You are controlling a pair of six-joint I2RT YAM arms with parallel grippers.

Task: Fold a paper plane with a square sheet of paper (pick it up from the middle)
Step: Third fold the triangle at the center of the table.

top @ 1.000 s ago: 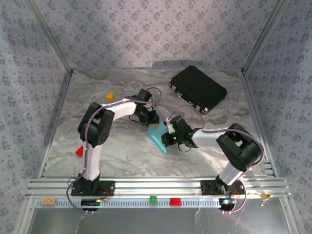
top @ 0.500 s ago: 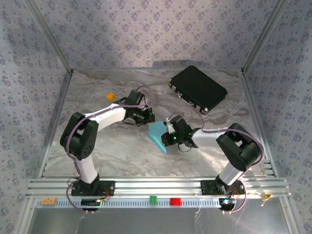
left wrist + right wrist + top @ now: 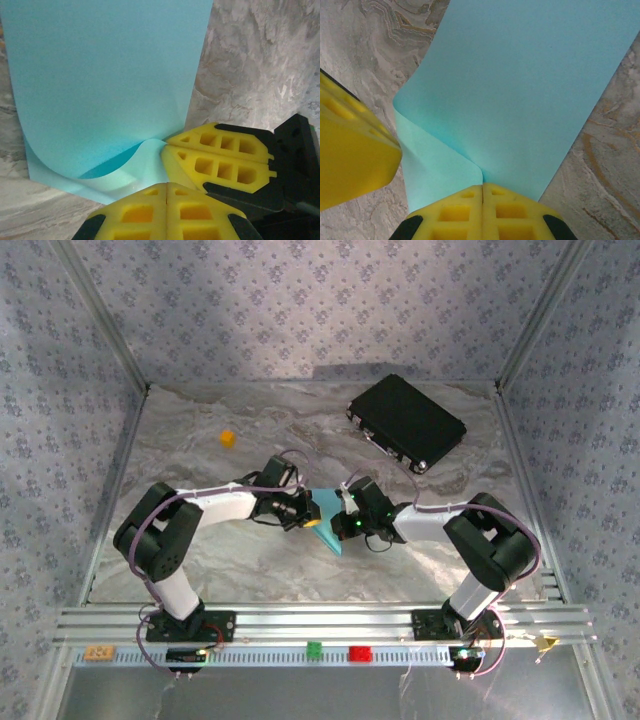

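Note:
The square sheet of paper (image 3: 330, 536) is light blue and lies mid-table, curled over on itself into two layers (image 3: 105, 80) (image 3: 530, 75). My right gripper (image 3: 346, 524) (image 3: 482, 186) is shut on it where the layers meet. In the left wrist view the right gripper's yellow fingers (image 3: 220, 160) pinch the curled corner. My left gripper (image 3: 309, 519) (image 3: 167, 184) is shut, its tips against the paper's near edge; I see no paper between them. One left finger (image 3: 350, 150) shows beside the sheet's left edge. No paper plane shape shows.
A black rectangular case (image 3: 405, 421) lies at the back right. A small orange cube (image 3: 228, 438) sits at the back left. Green (image 3: 314, 648) and red (image 3: 360, 653) bricks rest on the front rail. Aluminium posts and patterned walls enclose the marbled table (image 3: 220, 560).
My left arm has risen a little and swung nearer along the table to the paper's left edge, and its jaws have closed. The right gripper has held still on the paper.

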